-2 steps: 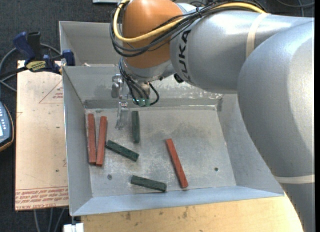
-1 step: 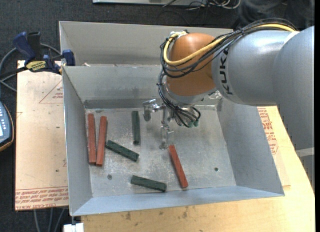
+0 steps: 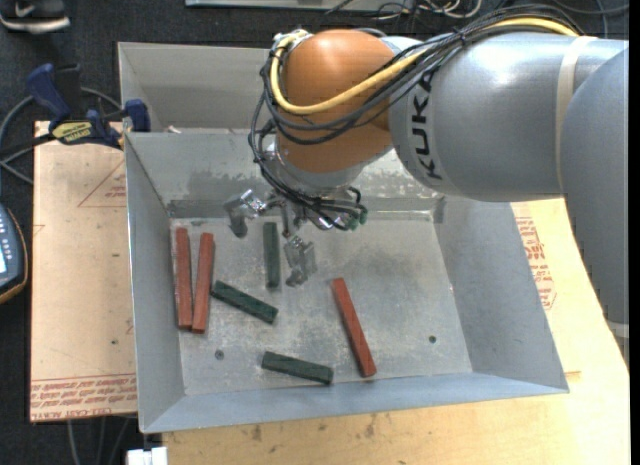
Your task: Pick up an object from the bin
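Note:
My gripper (image 3: pixel 296 259) hangs low over the middle of the bin, below the orange cover. Between its fingers lies a dark green stick (image 3: pixel 271 256), pointing away from the camera; whether the gripper touches it I cannot tell. A second dark green stick (image 3: pixel 244 302) lies slanted on the floor a little further to the front left. A red stick (image 3: pixel 353 326) lies slanted to the front right of the gripper.
Two red sticks (image 3: pixel 183 277) (image 3: pixel 204 281) lie side by side near the left wall. A third dark green stick (image 3: pixel 296 367) rests near the front wall. The arm and its cables cover the back right of the bin.

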`<move>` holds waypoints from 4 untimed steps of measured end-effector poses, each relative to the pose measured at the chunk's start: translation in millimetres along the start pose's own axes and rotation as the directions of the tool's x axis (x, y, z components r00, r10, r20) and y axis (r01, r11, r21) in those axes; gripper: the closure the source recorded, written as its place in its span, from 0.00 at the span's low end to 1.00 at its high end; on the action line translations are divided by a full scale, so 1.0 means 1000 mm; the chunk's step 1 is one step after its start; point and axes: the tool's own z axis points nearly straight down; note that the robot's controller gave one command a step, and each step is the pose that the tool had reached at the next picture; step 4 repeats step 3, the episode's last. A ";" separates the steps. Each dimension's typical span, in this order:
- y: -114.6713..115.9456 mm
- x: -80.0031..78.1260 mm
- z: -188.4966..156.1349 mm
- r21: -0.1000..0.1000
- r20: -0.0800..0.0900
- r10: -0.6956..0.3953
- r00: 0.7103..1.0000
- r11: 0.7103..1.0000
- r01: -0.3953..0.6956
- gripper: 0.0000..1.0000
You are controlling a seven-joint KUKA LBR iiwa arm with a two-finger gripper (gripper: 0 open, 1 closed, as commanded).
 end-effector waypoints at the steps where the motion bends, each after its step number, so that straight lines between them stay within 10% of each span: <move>1: -0.050 -0.015 0.101 -0.004 -0.009 -0.234 0.972 0.972 0.234 0.00; 2: -0.049 -0.016 0.098 -0.004 -0.005 -0.235 0.972 0.972 0.235 1.00; 3: -0.073 -0.014 -0.050 0.004 -0.001 -0.514 0.858 0.858 0.514 1.00; 4: -0.073 -0.014 -0.050 0.004 -0.001 -0.514 0.858 0.858 0.514 1.00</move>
